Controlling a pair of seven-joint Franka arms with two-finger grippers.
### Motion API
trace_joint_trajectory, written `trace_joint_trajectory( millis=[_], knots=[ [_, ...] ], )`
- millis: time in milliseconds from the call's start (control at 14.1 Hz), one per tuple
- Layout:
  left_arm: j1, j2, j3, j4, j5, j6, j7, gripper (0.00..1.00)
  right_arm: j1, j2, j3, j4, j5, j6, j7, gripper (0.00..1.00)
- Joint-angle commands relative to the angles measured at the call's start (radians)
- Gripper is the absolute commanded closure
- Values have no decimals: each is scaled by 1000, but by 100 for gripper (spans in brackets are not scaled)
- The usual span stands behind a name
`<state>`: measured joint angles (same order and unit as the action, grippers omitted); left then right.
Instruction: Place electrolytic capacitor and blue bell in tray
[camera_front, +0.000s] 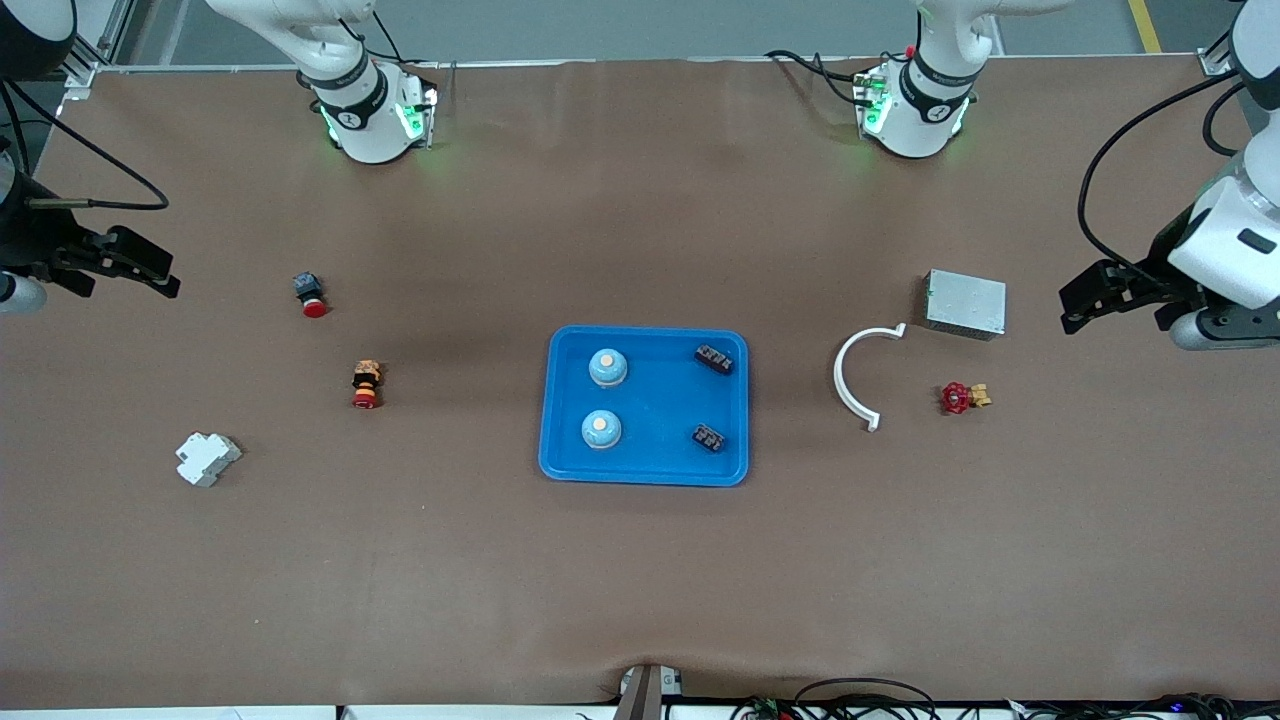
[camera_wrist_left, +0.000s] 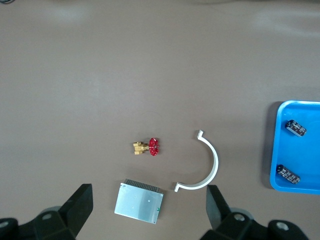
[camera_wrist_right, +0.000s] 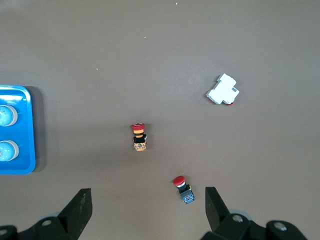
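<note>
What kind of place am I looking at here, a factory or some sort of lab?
Most likely a robotics lab bench for sorting practice, not a factory line. Two arms are bolted along a brown-covered table, small industrial parts lie scattered on it, and a blue tray in the middle holds two blue bells and two dark components.

Table covering (camera_front: 640, 590): brown matte sheet spanning the whole work surface, lightly wrinkled at the edge nearest the front camera.
Floor (camera_front: 620, 25): grey, showing past the table's top edge.
Floor marking (camera_front: 1145, 25): yellow diagonal line.
Cables (camera_front: 860, 695): black, bunched along the table's nearest edge.
Light: even, soft shadows.
</note>
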<state>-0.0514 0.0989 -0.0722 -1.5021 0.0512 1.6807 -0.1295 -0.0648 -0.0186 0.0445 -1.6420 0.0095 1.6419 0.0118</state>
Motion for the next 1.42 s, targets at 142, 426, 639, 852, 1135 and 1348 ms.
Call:
trace_joint_trajectory(
  millis=[142, 426, 639, 852, 1135, 1348],
  knots=[
    [18, 25, 3, 5, -25, -82, 33, 0, -18, -9, 9, 4, 0, -2, -3, 0],
    [22, 22, 11, 10, -25, -85, 31, 0, -15, -9, 9, 2, 0, 4, -4, 0],
    [28, 21, 11, 10, -25, -85, 31, 0, -12, -9, 11, 2, 0, 7, -4, 0],
    [28, 19, 11, 10, -24, -85, 30, 0, -7, -7, 17, 2, 0, 12, -3, 0],
    [28, 19, 11, 8, -24, -85, 31, 0, -9, -7, 17, 2, 1, 16, -3, 0],
    [28, 24, 11, 10, -24, -85, 31, 0, -10, -8, 17, 2, 1, 18, -4, 0]
  ],
)
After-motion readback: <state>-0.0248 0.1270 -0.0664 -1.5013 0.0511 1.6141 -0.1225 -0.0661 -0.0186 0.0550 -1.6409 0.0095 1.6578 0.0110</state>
